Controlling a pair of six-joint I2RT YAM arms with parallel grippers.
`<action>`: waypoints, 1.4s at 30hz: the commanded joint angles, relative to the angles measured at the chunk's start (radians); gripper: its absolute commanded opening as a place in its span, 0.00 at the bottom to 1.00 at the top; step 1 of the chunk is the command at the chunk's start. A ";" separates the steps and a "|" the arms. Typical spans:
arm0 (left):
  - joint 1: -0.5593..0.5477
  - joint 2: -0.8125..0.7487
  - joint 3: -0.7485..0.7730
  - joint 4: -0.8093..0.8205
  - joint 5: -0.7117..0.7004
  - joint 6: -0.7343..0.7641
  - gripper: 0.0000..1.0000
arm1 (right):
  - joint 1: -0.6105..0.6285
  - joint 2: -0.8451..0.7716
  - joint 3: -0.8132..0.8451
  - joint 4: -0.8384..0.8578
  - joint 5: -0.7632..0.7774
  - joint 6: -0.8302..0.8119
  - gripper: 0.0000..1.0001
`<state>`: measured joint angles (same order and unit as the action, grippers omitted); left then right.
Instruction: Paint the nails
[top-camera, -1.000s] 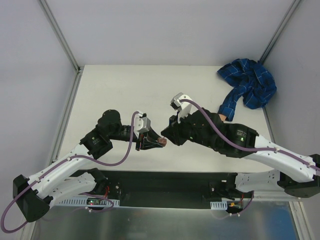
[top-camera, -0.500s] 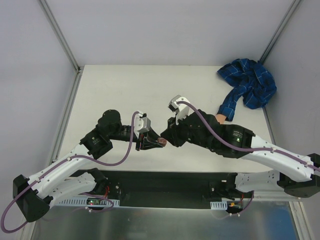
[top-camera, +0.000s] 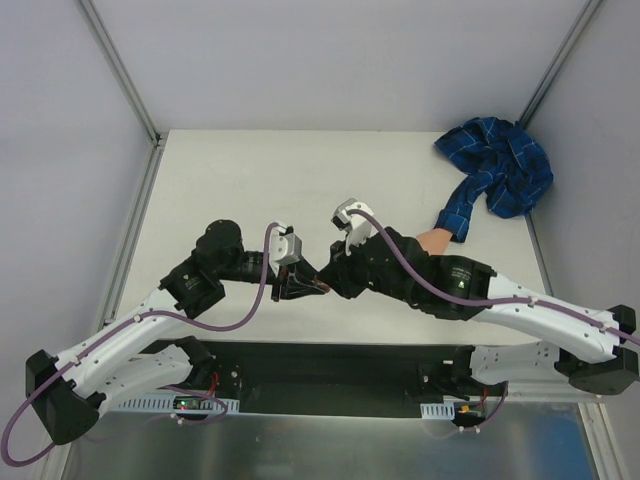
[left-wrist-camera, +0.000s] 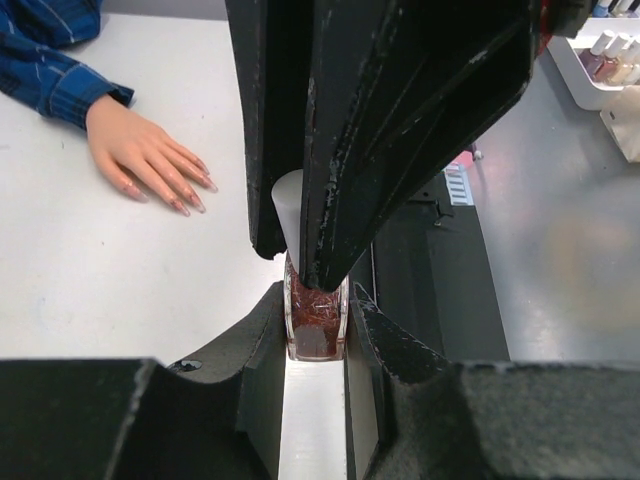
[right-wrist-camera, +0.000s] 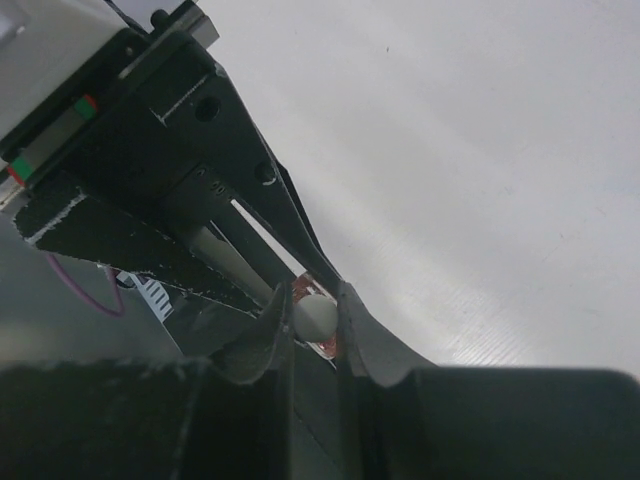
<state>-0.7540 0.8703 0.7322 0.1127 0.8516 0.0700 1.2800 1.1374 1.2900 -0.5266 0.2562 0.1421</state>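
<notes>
Matt white table top (top-camera: 250, 180), soft blue plaid cloth sleeve (top-camera: 500, 175) at far right corner, smooth flesh-coloured plastic-looking fake hand (left-wrist-camera: 140, 150) with slightly shiny nails (left-wrist-camera: 183, 208), glossy clear glass bottle (left-wrist-camera: 316, 325) with matt white plastic cap (right-wrist-camera: 314, 318), scuffed matt black plastic on right gripper (right-wrist-camera: 312, 306).

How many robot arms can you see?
2. The left arm comes in from the bottom left, the right arm from the bottom right; they meet mid-table at a small bottle.

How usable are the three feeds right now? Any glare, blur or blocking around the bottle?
Left wrist: bottle and fake hand sharp, floor beyond soft. Right wrist: table washed out bright, white cap clear. Top external: evenly lit and sharp, but the bottle is barely visible.
</notes>
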 joint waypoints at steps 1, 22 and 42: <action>-0.008 -0.036 0.021 0.047 -0.031 0.011 0.00 | 0.028 -0.015 -0.084 0.077 0.018 0.066 0.01; -0.010 0.016 0.055 -0.007 0.017 0.022 0.00 | 0.098 -0.019 0.120 -0.180 0.177 -0.035 0.64; -0.010 0.099 0.127 -0.028 0.472 -0.044 0.00 | -0.174 -0.010 0.158 -0.132 -0.749 -0.524 0.49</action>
<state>-0.7540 0.9749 0.8154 0.0547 1.2396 0.0280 1.1110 1.1263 1.4117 -0.6937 -0.3561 -0.3008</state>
